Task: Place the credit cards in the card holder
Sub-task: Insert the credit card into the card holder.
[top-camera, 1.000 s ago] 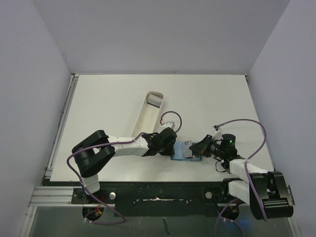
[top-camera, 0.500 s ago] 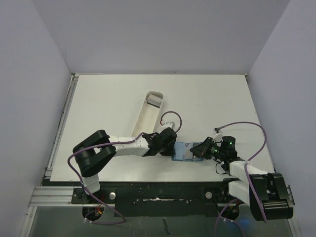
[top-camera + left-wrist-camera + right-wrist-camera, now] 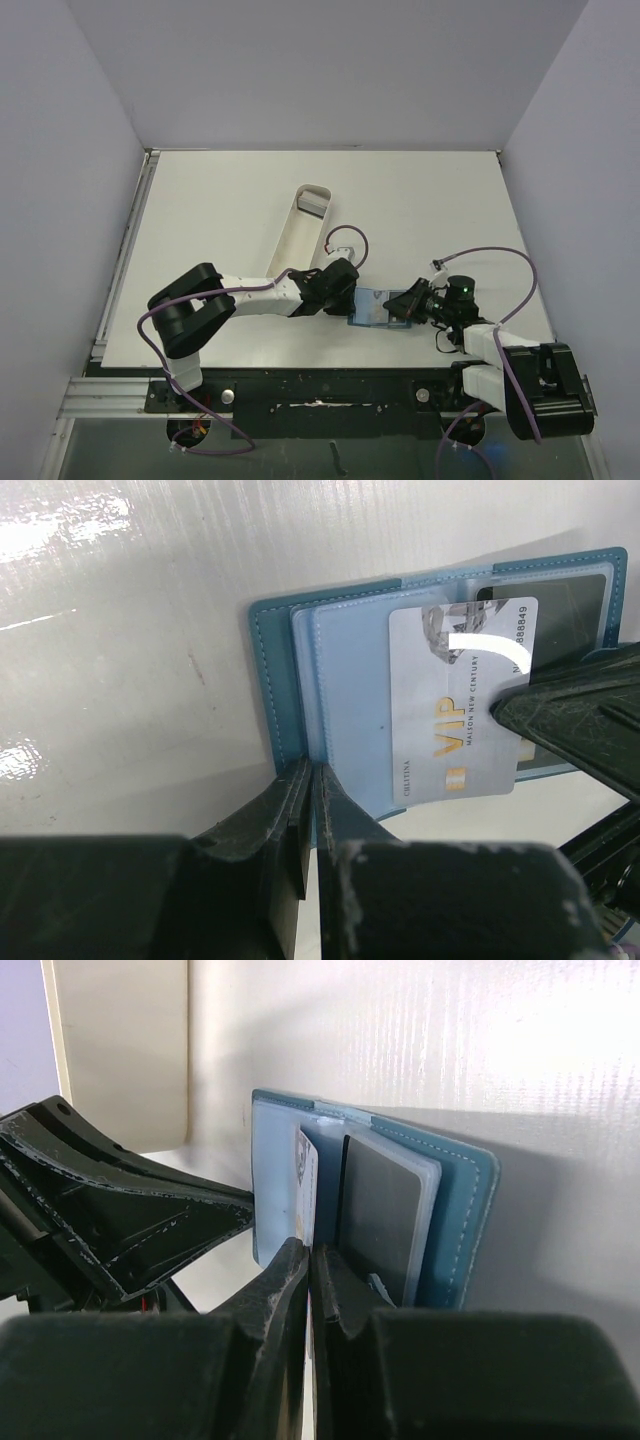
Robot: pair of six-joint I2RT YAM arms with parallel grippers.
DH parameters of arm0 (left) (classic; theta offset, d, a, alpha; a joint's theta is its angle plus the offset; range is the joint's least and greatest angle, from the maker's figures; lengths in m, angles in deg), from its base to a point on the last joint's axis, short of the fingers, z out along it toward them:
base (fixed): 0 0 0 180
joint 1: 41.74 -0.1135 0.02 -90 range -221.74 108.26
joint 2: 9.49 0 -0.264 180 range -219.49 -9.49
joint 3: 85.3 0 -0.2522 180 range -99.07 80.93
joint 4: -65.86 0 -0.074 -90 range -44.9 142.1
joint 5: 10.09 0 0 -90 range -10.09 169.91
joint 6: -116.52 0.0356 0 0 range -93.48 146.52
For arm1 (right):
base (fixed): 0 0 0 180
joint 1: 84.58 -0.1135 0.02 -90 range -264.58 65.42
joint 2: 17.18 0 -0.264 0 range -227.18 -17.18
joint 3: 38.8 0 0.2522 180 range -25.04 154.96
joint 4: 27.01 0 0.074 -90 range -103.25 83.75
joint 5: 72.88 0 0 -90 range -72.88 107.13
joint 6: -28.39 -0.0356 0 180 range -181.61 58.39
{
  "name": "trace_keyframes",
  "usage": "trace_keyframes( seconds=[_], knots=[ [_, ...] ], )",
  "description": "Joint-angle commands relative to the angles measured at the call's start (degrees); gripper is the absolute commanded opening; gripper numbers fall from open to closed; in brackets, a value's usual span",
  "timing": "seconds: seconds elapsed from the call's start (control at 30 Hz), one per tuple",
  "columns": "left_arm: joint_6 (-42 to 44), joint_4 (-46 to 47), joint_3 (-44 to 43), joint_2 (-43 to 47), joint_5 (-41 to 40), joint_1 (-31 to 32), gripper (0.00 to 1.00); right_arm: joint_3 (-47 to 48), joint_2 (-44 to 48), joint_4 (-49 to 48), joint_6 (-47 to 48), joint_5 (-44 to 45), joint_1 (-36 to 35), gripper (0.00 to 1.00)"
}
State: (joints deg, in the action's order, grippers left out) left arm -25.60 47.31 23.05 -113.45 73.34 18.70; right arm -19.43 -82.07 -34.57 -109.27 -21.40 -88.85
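R gripper is clamped tight on the grey VIP card, held on edge; card holder lies open on the white table by its near edge, betw. the two arms; L gripper closed too, seemingly nipping the holder's clear leaf to pin it. Card's long edge faces L arm, so prob. the push goes that way; can't tell if its lead edge is pocketed yet; black card sits pocketed alongside; white tray well apart, room ample.
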Motion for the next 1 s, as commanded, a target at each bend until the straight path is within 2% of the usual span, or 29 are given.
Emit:
trace_keyframes(
  seconds=[0.0,0.3,0.37,0.43,0.57,0.7,0.97],
  knots=[
    [-0.11,2.25,-1.39,-0.89,0.89,0.31,0.05,1.12,-0.70,-0.89,0.62,-0.18,-1.25,0.02],
    [-0.34,2.16,-1.55,-0.80,1.11,0.36,0.05,1.92,-1.90,-0.26,0.31,0.61,-2.26,0.03],
    [-0.77,2.25,-1.28,-0.67,1.07,0.46,0.05,3.09,-1.05,3.60,0.52,1.43,-2.24,0.11],
    [-1.17,2.08,-1.05,-0.63,1.03,0.48,0.05,5.24,2.02,11.22,1.82,4.11,-2.30,0.27],
    [-1.73,2.04,-0.83,-0.63,1.10,0.54,0.05,9.84,9.56,25.50,4.91,10.84,-2.33,0.37],
    [-2.17,2.67,-0.65,-0.88,1.70,0.55,0.05,11.87,12.56,31.48,6.56,13.39,-2.48,0.38],
    [-2.81,3.46,-0.13,-0.63,2.16,0.55,0.05,10.79,11.46,28.05,3.10,14.64,-5.44,0.38]
  ],
)
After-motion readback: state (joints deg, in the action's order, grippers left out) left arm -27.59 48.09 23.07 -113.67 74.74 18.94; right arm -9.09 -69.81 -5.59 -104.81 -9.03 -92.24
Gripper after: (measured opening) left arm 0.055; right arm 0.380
